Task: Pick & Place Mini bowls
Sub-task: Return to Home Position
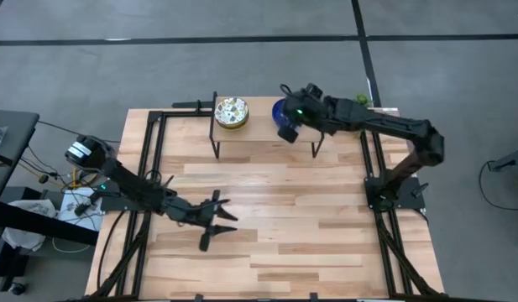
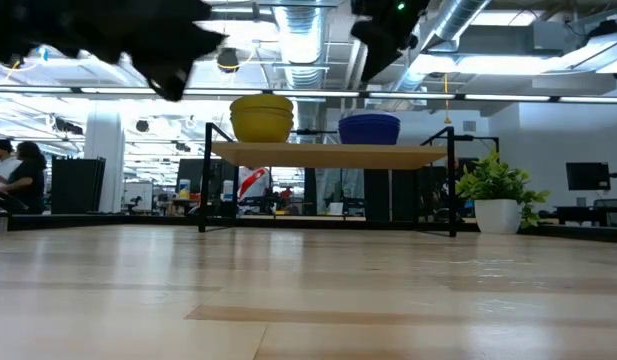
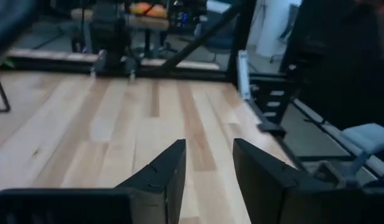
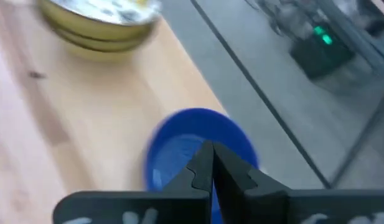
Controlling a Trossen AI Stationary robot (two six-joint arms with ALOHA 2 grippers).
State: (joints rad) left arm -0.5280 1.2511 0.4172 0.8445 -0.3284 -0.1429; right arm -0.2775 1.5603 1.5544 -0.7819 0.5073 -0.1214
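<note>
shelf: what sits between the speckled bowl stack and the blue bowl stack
Nothing: a bare strip of shelf separates the speckled stack from the blue stack, clearest in the low view.

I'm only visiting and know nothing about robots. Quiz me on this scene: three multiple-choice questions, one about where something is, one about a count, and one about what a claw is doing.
1. Where does the right gripper hang?
A. Just above the blue bowl stack on the shelf
B. At the table's near edge
C. Over the floor

2. How many bowl stacks stand on the shelf?
A. One
B. Two
C. Four

3. How is the left gripper set?
A. Open, holding nothing
B. Shut on a bowl
C. Out of view

Answers:
1 A: the right wrist view looks straight down on a blue bowl.
2 B: the low view shows the blue bowl stack and a patterned stack side by side.
3 A: its fingers stand apart with nothing between them.
</note>
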